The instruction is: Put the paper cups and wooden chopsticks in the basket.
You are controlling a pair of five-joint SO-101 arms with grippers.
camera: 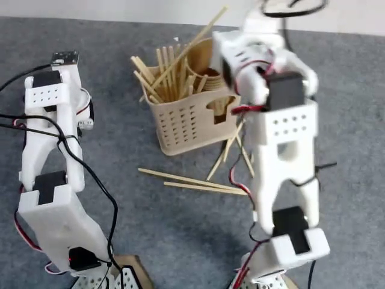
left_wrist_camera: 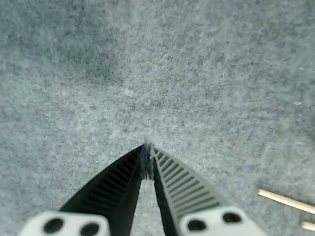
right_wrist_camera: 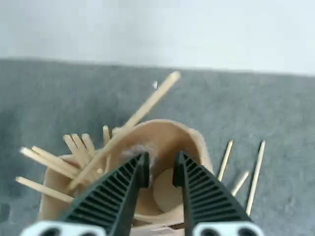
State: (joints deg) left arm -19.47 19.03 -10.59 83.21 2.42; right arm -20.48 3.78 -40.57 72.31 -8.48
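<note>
the grey table (camera: 180, 241) carries two arms. the right arm (camera: 283, 162) stretches over the basket (camera: 186, 123), which stands upright near the table's middle; the left arm (camera: 48, 156) sits well apart from it. a cup (right_wrist_camera: 167, 142) is in the basket, with chopsticks (camera: 162, 72) leaning beside it. loose chopsticks (camera: 192, 180) lie on the table just beside the basket. the right claw (right_wrist_camera: 161, 164) hangs above the cup, narrowly parted, holding nothing. the left claw (left_wrist_camera: 147, 153) is closed and empty, tips touching, over the table.
</note>
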